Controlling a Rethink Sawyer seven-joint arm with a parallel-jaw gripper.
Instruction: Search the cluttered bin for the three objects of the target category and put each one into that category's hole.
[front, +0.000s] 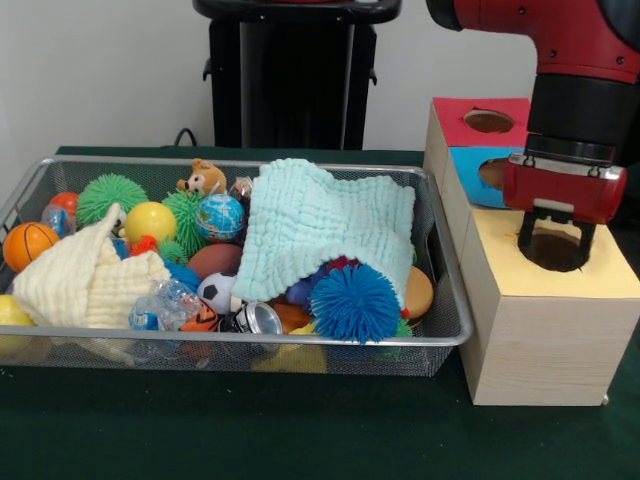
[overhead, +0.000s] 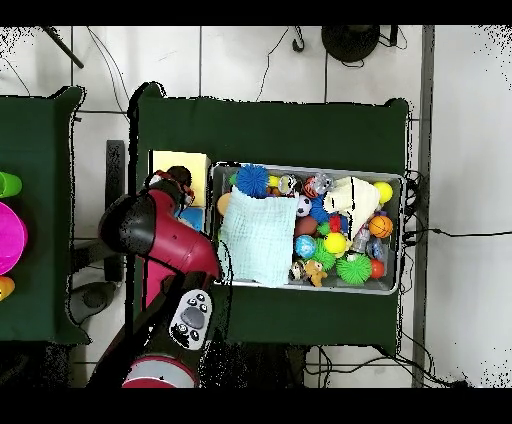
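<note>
The wide silver wire-mesh basket (front: 440, 335) sits heaped with toys and cloths. Just beside it stands the pale wooden box's yellow-surround round hole (front: 555, 250).

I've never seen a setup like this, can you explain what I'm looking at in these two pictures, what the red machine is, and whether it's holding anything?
The red and black machine is a robot arm with a hand at its end. One picture looks across the table at the robot; the other looks straight down from above, turned half round. On the green table sits a wire mesh basket full of toys: balls, a blue spiky ball, a small teddy, plus a mint-green cloth and a cream cloth. Beside it stands a wooden box with holes framed in red, blue and yellow. The hand hovers over the yellow hole; it is open and not holding anything.
</note>
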